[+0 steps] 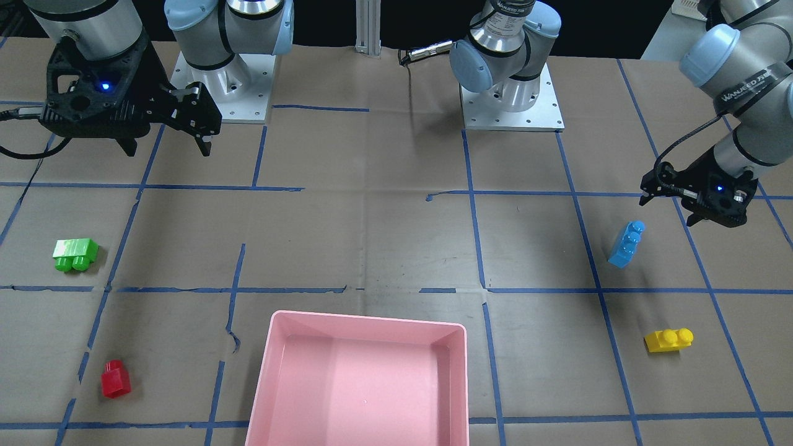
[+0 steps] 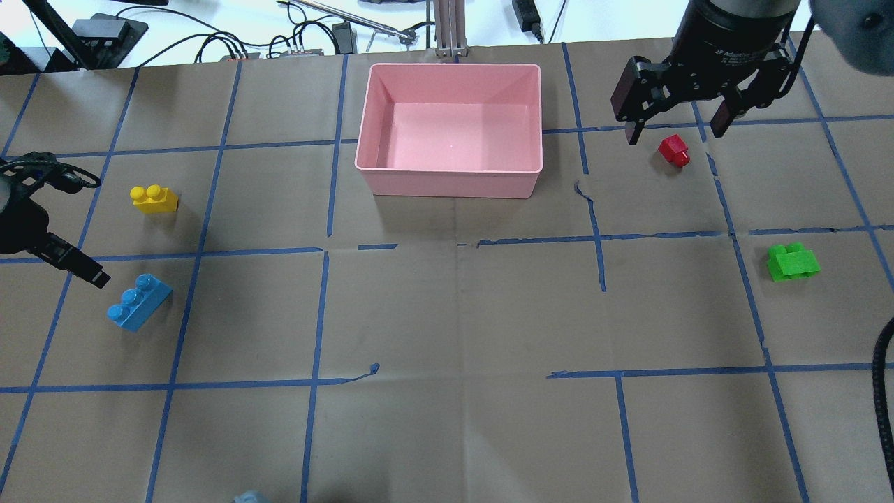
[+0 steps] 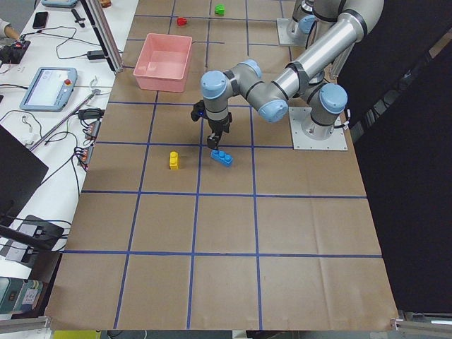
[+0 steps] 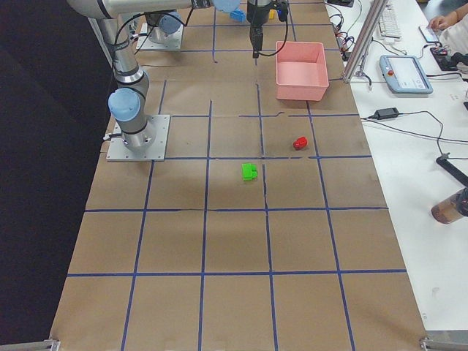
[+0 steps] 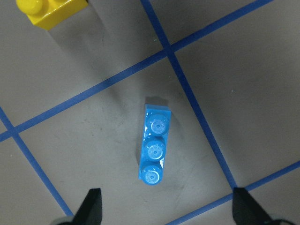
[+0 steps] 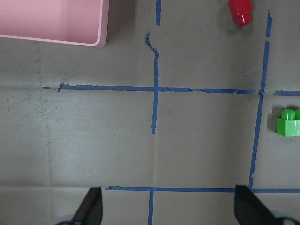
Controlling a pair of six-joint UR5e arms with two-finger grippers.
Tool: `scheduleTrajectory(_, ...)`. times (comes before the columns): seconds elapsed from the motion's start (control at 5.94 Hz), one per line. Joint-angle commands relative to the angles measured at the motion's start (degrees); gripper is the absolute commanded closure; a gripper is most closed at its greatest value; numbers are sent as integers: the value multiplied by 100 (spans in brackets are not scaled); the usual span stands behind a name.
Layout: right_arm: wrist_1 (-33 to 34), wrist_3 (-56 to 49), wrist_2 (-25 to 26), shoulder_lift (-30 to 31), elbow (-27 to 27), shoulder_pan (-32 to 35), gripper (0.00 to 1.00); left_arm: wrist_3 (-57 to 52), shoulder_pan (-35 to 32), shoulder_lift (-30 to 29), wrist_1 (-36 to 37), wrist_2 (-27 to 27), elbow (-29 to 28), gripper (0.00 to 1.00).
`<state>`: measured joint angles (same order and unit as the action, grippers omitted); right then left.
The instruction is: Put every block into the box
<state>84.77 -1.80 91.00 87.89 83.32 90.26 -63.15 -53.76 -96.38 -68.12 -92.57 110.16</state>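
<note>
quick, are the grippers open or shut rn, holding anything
Left gripper: open, holding nothing, over the blue block.
Right gripper: open, holding nothing.

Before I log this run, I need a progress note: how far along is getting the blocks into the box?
Done: nothing yet; the pink box is empty. In hand: no block gripped; the left gripper hangs open over the blue block, the right gripper is open and empty. Left: that one plus the yellow block, red block and green block, all on the table.
</note>
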Motion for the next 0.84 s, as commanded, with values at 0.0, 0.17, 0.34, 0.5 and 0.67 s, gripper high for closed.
scheduleTrajectory(0.0,-4,4,-12,0,0,0,0,-144,24,-222,175,-6,93,3)
scheduleTrajectory(0.17,-4,4,-12,0,0,9,0,-258,-11,-345,237,-6,93,3)
scheduleTrajectory(0.34,-13,4,-12,0,-9,9,0,-268,-3,-521,307,-15,111,3)
scheduleTrajectory(0.5,-13,4,-12,0,-9,0,0,-268,-20,-862,690,-15,154,4)
scheduleTrajectory(0.67,-13,4,-12,0,-9,0,0,-286,-99,-1170,1068,-24,207,4)
